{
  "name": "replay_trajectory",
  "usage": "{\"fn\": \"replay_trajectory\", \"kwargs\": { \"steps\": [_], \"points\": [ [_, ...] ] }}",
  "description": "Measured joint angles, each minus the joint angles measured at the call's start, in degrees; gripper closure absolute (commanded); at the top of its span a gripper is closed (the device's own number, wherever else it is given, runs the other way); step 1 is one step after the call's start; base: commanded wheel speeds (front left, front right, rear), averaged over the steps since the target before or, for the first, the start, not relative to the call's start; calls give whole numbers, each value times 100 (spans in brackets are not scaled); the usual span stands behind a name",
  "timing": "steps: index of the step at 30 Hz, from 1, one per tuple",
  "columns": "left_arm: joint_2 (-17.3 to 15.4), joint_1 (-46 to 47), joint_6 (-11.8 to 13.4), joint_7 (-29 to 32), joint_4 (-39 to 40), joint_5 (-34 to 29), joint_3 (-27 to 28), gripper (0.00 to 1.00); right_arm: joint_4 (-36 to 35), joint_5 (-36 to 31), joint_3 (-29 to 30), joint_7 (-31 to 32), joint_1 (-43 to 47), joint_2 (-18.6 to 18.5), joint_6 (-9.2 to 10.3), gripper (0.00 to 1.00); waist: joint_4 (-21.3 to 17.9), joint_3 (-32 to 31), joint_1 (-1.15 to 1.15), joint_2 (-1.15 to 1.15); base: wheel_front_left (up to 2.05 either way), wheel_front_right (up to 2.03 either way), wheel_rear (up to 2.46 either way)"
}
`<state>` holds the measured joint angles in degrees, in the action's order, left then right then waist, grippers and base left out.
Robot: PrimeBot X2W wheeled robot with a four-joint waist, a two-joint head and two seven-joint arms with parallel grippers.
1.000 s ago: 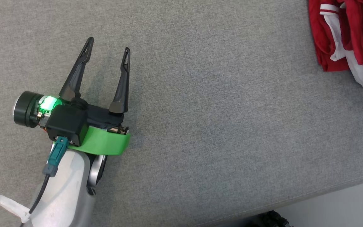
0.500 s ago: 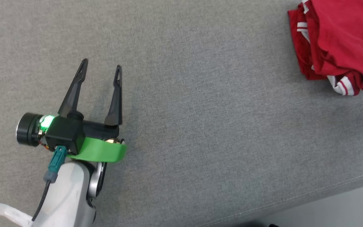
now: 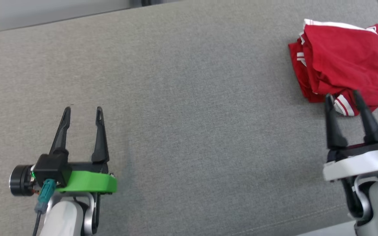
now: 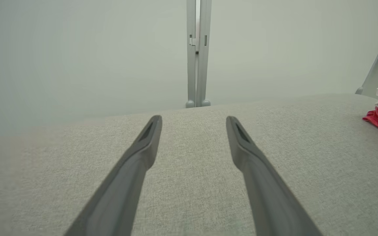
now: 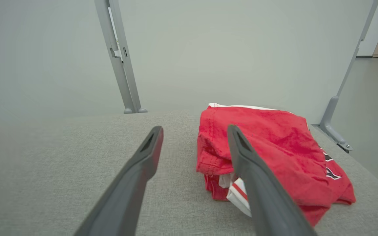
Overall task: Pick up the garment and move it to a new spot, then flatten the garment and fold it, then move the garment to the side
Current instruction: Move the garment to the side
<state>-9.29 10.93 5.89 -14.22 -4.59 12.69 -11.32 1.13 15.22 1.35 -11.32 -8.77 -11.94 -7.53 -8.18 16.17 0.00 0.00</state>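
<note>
Garment [image 3: 343,70]: red with white striped trim, folded into a somewhat untidy stack at the far right of the grey fabric bench [image 3: 189,98], near its right edge. Top layer is plain red. Striped trim pokes out on the near side, and there is some dark print on the right flank. Not flat.

Right tool [image 3: 342,95]: jaws spread wide, nothing between them. In the head view its tips overlap the near edge of the stack. In the right wrist view the finger [image 5: 258,183] on that view's right crosses in front of the garment, while the other finger sits over bare bench just beside the stack. Can't tell whether it touches the cloth.

Left tool [image 3: 83,108]: also wide open and empty, over bare fabric at lower left, well apart from the garment. The left wrist view catches the stack at the frame's far right edge.

Background: pale wall behind the bench, with a grey upright post [image 4: 198,52] at the bench's far edge. A slanted post [image 5: 349,72] stands off to the right in the right wrist view.
</note>
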Motion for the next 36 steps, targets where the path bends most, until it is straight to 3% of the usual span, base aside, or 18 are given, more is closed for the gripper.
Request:
{"fn": "replay_trajectory", "kwargs": {
  "steps": [7,16,27,36],
  "points": [
    [-3,-339,88,-19,-121,141,115,0,-533,-167,-143,286,470,372,0,0,378,-302,0,0,0,0,0],
    [-68,-848,44,-47,-312,182,75,0,-734,-336,-118,647,1118,442,1,0,691,-884,0,0,0,0,0],
    [-99,-1333,29,-42,-410,235,-37,0,-975,-423,-18,931,1711,449,1,0,810,-1526,0,0,0,0,0],
    [-148,-1394,62,-21,-397,249,-81,0,-1059,-425,-25,972,1830,494,1,0,828,-1667,0,0,0,0,0]
  ]
}}
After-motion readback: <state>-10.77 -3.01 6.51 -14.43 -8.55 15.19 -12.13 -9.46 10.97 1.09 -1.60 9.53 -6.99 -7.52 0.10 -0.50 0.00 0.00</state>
